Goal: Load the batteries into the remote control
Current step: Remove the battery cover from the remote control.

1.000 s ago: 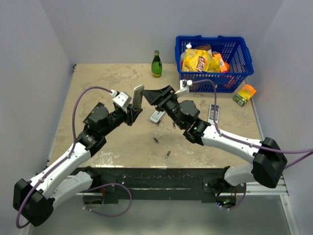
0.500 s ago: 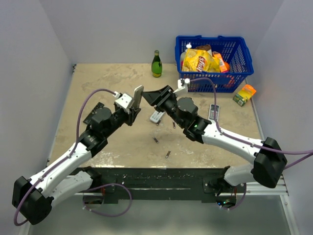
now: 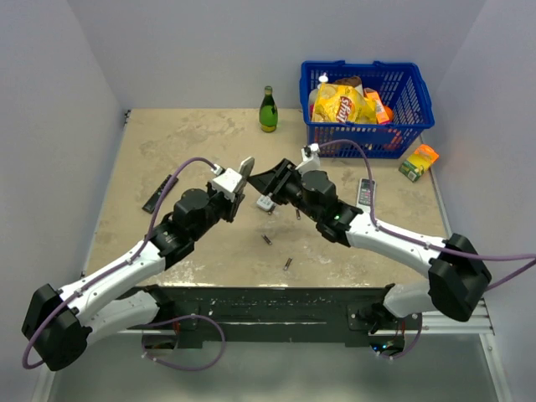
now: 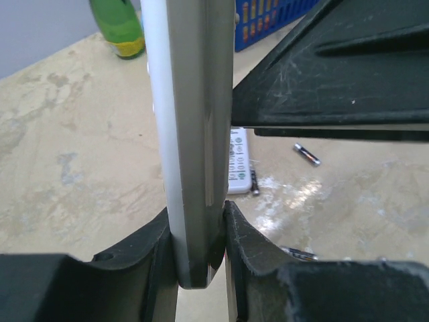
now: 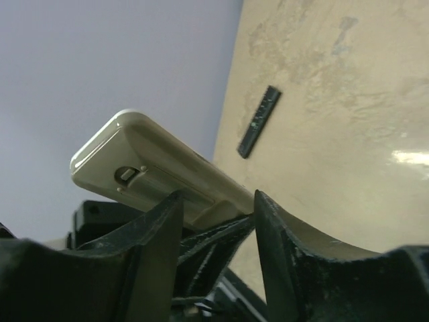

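Observation:
The remote control (image 3: 244, 172) stands upright above the table, and my left gripper (image 3: 232, 189) is shut on its lower end. The left wrist view shows it edge-on (image 4: 191, 127) between the pads, grey back to the right. My right gripper (image 3: 265, 179) meets that back from the right; its jaws stand apart, with its fingertips (image 5: 175, 201) by the battery cover (image 5: 157, 178) and nothing clamped. Four batteries (image 3: 266, 239) (image 3: 287, 265) (image 3: 297, 213) lie loose on the table.
A white remote (image 3: 268, 201) lies under the grippers and another remote (image 3: 366, 193) lies to the right. A black strip (image 3: 153, 201) is at the left. At the back stand a green bottle (image 3: 268, 110) and a blue basket (image 3: 416, 107) of snacks, with a small box (image 3: 419, 162) beside it.
Both arms have shifted: the left gripper lowered the remote. The right gripper's jaws narrowed and now sit against the remote's back.

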You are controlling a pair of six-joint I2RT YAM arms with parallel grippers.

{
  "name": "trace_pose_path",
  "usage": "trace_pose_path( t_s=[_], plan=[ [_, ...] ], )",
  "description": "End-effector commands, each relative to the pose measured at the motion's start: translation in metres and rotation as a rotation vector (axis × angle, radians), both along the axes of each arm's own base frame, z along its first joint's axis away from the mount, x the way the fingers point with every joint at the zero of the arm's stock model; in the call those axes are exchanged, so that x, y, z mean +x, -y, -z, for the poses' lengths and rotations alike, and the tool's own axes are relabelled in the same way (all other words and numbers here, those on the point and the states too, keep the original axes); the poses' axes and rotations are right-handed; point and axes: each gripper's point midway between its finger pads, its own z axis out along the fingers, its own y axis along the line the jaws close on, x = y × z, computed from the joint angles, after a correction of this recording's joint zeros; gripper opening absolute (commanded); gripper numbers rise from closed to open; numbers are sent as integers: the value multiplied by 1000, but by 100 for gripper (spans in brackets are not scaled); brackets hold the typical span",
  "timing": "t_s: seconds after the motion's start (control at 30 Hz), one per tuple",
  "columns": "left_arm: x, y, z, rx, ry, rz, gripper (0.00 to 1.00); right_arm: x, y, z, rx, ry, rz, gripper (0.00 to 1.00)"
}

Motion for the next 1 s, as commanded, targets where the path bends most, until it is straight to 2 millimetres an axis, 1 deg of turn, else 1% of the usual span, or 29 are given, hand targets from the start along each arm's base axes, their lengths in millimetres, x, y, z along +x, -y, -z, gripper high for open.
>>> trace_pose_path(
  t_s=[0.0, 0.03, 0.07, 0.1, 0.13, 0.17, 0.2, 0.23, 0.27, 0.3, 0.33, 0.37, 0.4, 0.43, 0.47, 0.53, 0.57, 0.63, 0.7, 0.73, 0.8, 0.9, 0.93, 0.97],
  plan=[
    [-15, 25, -27, -136, -46, 86, 0, -8, 31, -27, -235, 291, -9, 56],
    [-17, 26, -27, -144, -57, 92, 0, -12, 40, -38, -290, 371, -15, 63],
    [-19, 29, -31, -152, -61, 112, 0, -17, 44, -41, -351, 444, -42, 67],
    [-22, 30, -28, -144, -88, 119, 0, -19, 50, -42, -461, 560, -71, 70],
    [-23, 30, -28, -142, -97, 124, 0, -26, 56, -49, -508, 626, -90, 75],
    [-27, 34, -33, -149, -102, 153, 0, -33, 56, -48, -553, 698, -145, 78],
    [-29, 35, -35, -156, -105, 165, 0, -33, 61, -47, -656, 806, -166, 79],
    [-32, 33, -30, -143, -128, 168, 0, -38, 62, -48, -688, 855, -190, 80],
    [-34, 35, -33, -149, -133, 183, 0, -43, 65, -47, -744, 943, -222, 80],
    [-36, 34, -31, -141, -153, 190, 0, -46, 66, -47, -761, 990, -237, 83],
    [-34, 31, -32, -145, -159, 185, 0, -48, 66, -53, -764, 1043, -228, 85],
    [-35, 31, -33, -154, -170, 200, 0, -50, 69, -47, -804, 1103, -235, 87],
    [-35, 30, -30, -160, -191, 202, 0, -57, 64, -48, -804, 1175, -277, 89],
    [-32, 26, -29, -165, -203, 198, 0, -61, 62, -47, -828, 1232, -309, 94],
    [-35, 28, -29, -169, -218, 221, 0, -63, 60, -45, -888, 1324, -339, 98],
    [-35, 24, -24, -154, -236, 219, 0, -67, 56, -44, -912, 1418, -373, 98],
    [-36, 24, -22, -148, -241, 228, 0, -67, 56, -41, -956, 1487, -384, 98],
    [-38, 21, -19, -132, -239, 235, 0, -75, 50, -44, -943, 1570, -415, 98],
    [-40, 19, -14, -120, -242, 238, 0, -76, 46, -49, -906, 1591, -398, 98],
    [-41, 18, -12, -117, -247, 238, 0, -82, 42, -56, -866, 1633, -396, 98],
    [-42, 19, -14, -123, -247, 247, 0, -84, 36, -62, -830, 1653, -399, 98],
    [-44, 21, -19, -147, -241, 270, 0, -87, 26, -64, -785, 1677, -417, 98],
    [-43, 20, -19, -153, -239, 266, 0, -87, 21, -60, -779, 1675, -432, 98],
    [-44, 22, -20, -163, -241, 279, 0, -87, 19, -64, -773, 1681, -433, 98]
  ],
)
